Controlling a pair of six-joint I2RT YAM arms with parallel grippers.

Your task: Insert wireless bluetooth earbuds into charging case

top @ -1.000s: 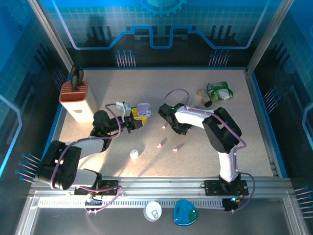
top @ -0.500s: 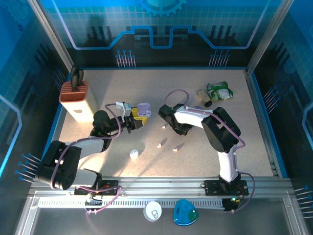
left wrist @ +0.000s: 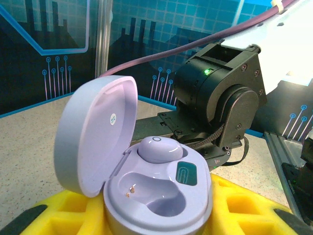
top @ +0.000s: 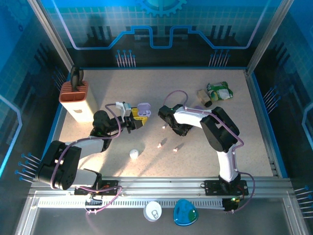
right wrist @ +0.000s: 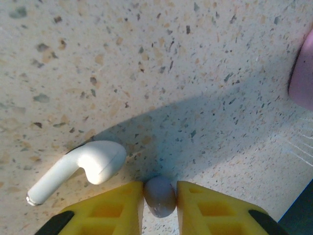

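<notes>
My left gripper (left wrist: 156, 218) is shut on an open lilac charging case (left wrist: 161, 196), held well above the table at centre left (top: 143, 109). Its lid (left wrist: 93, 132) stands up on the left. One lilac earbud (left wrist: 159, 148) sits in the back socket, and the front socket (left wrist: 146, 188) is bare. Low over the table, my right gripper (right wrist: 160, 200) has its yellow fingers (right wrist: 107, 208) shut on a second lilac earbud (right wrist: 159, 196). A white stemmed earbud (right wrist: 80, 166) lies just left of it. Two pinkish earbuds (top: 159, 145) (top: 176, 149) lie nearer the front.
A pink rounded thing (right wrist: 303, 73) pokes in at the right wrist view's edge. An orange holder (top: 73, 95) stands at the far left, and a green and white packet (top: 219, 90) lies back right. A small white object (top: 134, 154) rests in front of the left arm.
The right arm's wrist has shifted very slightly over the white earbud. The left arm and the lilac case have stayed put.
</notes>
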